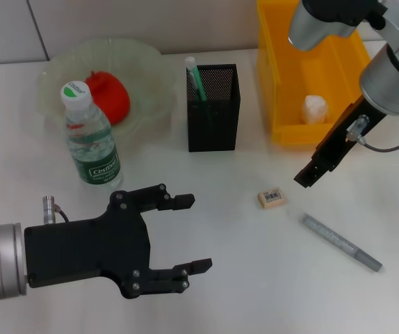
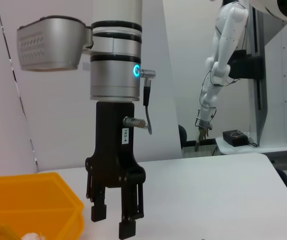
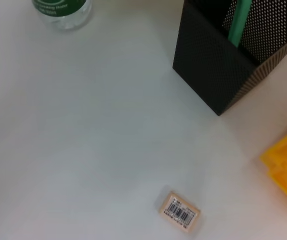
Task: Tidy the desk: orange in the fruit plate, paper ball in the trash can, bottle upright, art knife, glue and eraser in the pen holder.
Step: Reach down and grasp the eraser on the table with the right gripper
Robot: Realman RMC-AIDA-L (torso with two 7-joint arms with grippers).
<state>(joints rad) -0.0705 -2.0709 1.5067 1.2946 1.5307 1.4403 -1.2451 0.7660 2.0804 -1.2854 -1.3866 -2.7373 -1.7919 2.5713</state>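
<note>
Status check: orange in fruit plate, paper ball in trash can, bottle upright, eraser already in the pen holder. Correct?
Not quite. The eraser lies on the desk in front of the pen holder, not in it; the head and right wrist views both show it. The rest holds: orange in the fruit plate, paper ball in the trash can, bottle upright.
</note>
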